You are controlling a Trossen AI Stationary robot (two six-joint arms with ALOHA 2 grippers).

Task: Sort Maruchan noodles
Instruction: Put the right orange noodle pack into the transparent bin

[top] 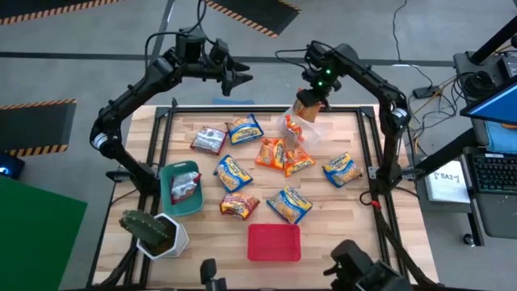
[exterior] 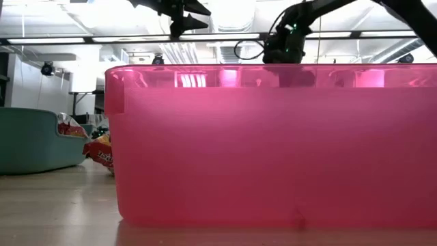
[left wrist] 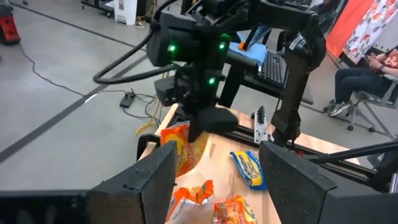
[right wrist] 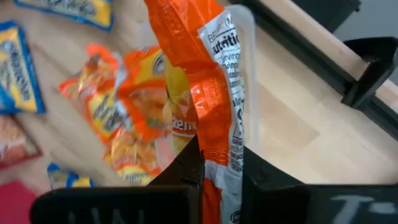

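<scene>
High view: right pincer (top: 308, 106) hangs over the worktop's (top: 347, 234) far edge, clamped on an orange packet (top: 304, 109) that dangles above the clear bin (top: 297, 128). Left pincer (top: 239, 79) hovers beyond the far edge, fingers part open, empty. Loose packets lie mid-worktop: blue-and-yellow packets (top: 232, 173), an orange heap (top: 283, 155), a silver/red packet (top: 208, 140). Teal bin (top: 166, 194) already has one packet in it; red bin (top: 273, 242) and cactus (top: 145, 227) sit at the near edge.

Low view: the red bin's wall fills the frame; both arms show only above its rim.

Left wrist view: part-open fingers (left wrist: 149, 177) frame the right arm with the orange packet hanging long axis vertical.

Right wrist view: jaws pinch the packet's upper end; clear bin rim just behind it. Judgement: release goes straight down into the clear bin; nothing in the way.
</scene>
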